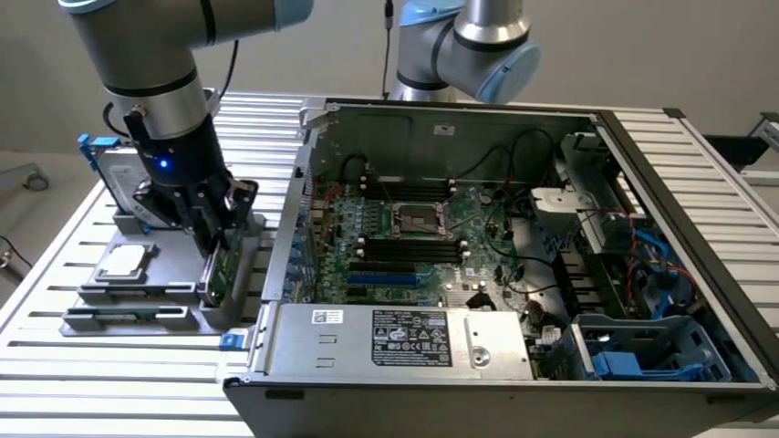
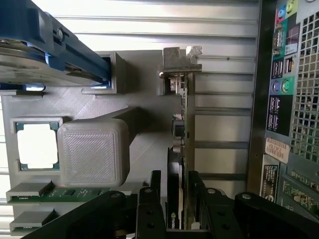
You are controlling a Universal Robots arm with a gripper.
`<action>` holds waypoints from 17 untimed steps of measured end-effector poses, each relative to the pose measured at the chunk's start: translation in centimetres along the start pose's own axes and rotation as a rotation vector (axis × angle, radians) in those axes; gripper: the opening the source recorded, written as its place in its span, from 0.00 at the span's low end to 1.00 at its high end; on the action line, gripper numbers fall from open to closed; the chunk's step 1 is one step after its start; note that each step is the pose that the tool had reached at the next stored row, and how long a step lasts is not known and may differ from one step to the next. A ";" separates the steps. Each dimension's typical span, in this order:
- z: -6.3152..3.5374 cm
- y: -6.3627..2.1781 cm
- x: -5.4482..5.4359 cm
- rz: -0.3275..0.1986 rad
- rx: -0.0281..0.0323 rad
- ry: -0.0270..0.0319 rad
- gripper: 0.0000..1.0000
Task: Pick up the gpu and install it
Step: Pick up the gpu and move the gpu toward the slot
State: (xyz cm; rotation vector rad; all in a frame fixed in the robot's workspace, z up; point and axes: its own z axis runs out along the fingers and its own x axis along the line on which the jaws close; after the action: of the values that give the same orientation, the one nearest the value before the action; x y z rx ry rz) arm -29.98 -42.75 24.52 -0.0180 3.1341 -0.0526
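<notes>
Left of frame in the exterior view, the gripper [image 1: 217, 239] straddles the upright gpu [image 1: 221, 270], jaws apart. It is probably light, stiff and fragile: grip its flat faces.

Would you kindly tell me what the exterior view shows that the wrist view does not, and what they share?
Exterior view: the motherboard inside the open case, the power supply and a second arm behind. Wrist view: the case's rear port panel and the silver bracket of the gpu. Shared: the gripper at the gpu standing on edge in the grey holder, the square chip and the hard drive with blue rails.
</notes>
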 end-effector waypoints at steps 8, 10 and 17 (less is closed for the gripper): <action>0.02 0.00 0.0 0.000 -0.0001 -0.0001 0.26; -0.01 0.00 0.0 0.000 -0.0006 -0.0004 0.26; -2.22 -0.07 0.0 0.000 -0.0018 0.0006 0.26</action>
State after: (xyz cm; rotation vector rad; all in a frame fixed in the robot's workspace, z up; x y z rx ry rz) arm -29.98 -42.75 26.74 -0.0180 3.1348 -0.0499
